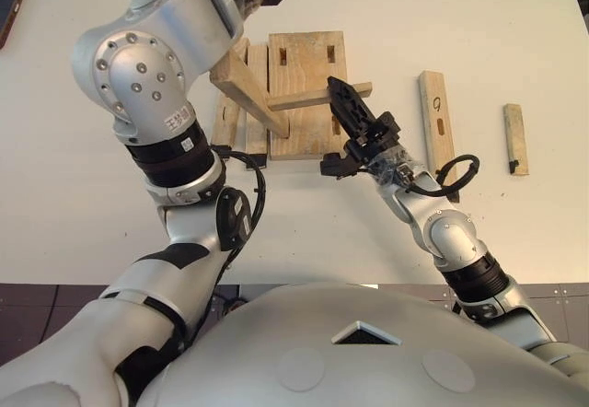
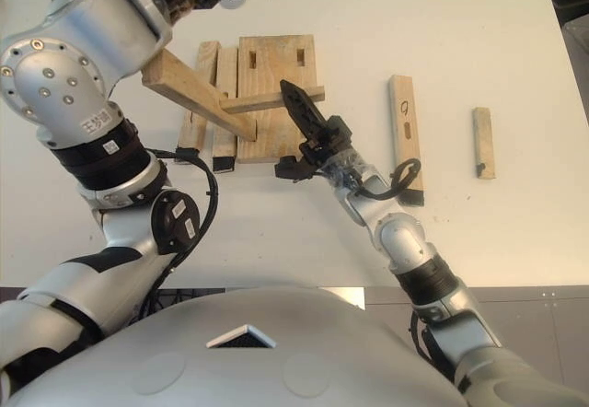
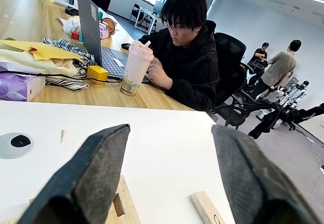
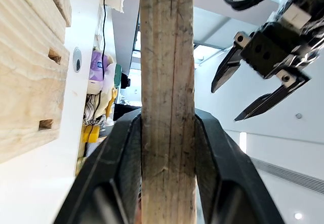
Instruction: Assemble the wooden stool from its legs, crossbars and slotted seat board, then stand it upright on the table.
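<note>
The right gripper [image 1: 342,97] pinches a crossbar [image 1: 299,100] flat between both fingers [image 4: 121,158]. The left gripper [image 3: 169,153] hovers with its fingers [image 3: 86,178] spread wide apart.

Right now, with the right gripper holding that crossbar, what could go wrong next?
The right gripper clamps only the crossbar; the leg joined at its far end stands in a slot of the seat board, but it could twist or slip off. The left gripper is open and off the leg, and that arm sits close over it and might knock it.
</note>
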Tool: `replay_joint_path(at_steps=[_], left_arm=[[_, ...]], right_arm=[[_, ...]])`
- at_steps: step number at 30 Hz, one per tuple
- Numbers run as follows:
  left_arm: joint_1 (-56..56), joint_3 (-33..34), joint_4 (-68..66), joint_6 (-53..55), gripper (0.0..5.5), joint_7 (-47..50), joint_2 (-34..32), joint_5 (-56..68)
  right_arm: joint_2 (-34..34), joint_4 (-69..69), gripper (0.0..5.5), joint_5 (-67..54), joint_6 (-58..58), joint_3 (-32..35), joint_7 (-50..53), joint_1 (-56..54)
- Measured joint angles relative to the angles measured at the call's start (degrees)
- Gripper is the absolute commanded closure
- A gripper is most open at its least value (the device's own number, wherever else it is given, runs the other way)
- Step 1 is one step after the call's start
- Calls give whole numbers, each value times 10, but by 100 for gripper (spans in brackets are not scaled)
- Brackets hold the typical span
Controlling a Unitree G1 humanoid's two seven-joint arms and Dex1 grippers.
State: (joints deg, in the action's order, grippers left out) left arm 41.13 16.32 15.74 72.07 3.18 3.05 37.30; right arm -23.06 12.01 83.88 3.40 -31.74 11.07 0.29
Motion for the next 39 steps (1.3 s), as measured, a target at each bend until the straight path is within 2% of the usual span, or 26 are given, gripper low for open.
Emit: replay_joint_path(at_steps=[9, 16, 17, 24, 31, 39], left_arm=[[2, 13, -10, 4, 253, 13, 1, 2], [2, 12, -15, -12, 253, 14, 1, 2], [2, 12, -16, -12, 253, 14, 1, 2], [2, 7, -20, -25, 253, 14, 7, 3], [1, 7, -21, -37, 253, 14, 7, 3], [8, 9, -35, -58, 253, 14, -5, 3]], right_arm=[[-3, 3, 423, 14, -17, -25, 6, -9], [-5, -2, 423, -36, -9, -24, 2, -11], [-6, -3, 386, -39, -7, -24, 0, -12], [-24, -12, 280, -51, 40, -46, -9, -23], [-30, -19, 280, -50, 55, -46, -8, -25], [-96, -19, 280, -110, 118, -22, -7, -5]])
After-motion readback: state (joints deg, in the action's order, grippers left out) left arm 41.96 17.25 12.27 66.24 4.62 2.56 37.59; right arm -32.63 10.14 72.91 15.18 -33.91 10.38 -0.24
